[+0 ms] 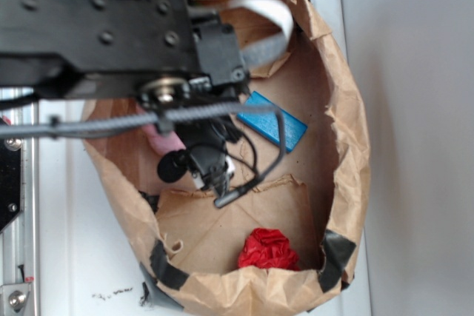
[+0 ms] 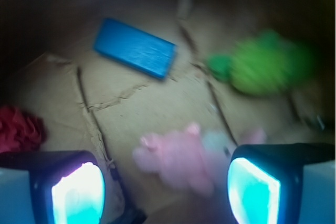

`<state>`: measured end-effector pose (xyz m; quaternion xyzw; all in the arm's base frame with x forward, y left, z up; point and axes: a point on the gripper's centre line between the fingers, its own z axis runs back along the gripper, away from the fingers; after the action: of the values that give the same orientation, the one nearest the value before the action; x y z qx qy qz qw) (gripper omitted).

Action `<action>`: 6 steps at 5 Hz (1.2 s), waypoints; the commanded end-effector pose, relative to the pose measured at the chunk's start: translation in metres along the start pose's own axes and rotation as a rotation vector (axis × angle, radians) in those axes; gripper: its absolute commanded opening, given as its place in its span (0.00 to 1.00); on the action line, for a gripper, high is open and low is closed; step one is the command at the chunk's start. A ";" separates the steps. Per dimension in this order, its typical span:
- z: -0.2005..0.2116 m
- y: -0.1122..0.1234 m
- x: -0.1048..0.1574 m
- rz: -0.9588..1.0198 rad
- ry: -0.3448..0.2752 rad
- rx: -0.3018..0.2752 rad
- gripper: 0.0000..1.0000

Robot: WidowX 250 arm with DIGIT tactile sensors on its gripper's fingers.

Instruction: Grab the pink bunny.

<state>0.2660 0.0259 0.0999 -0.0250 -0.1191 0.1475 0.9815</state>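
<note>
Exterior: black robot gripper low inside crumpled brown paper tub, hiding most of fluffy pale-pink plush bunny; flat blue rectangular block beside. Wrist: jaws spread, bunny lying between lit fingertips.

A brown paper bag surrounds me on the white desk. Inside it I see a blue block, a red wrinkly ball and a blurred green plush toy, all well apart.
</note>
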 end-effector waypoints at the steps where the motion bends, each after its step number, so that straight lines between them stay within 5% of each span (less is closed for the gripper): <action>1: 0.011 0.008 0.017 -0.413 0.032 0.087 1.00; 4: 0.022 0.008 0.021 -0.443 0.036 0.084 1.00; 6: 0.004 0.000 0.010 -0.679 -0.043 0.089 1.00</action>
<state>0.2665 0.0210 0.0869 0.0557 -0.1052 -0.1746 0.9774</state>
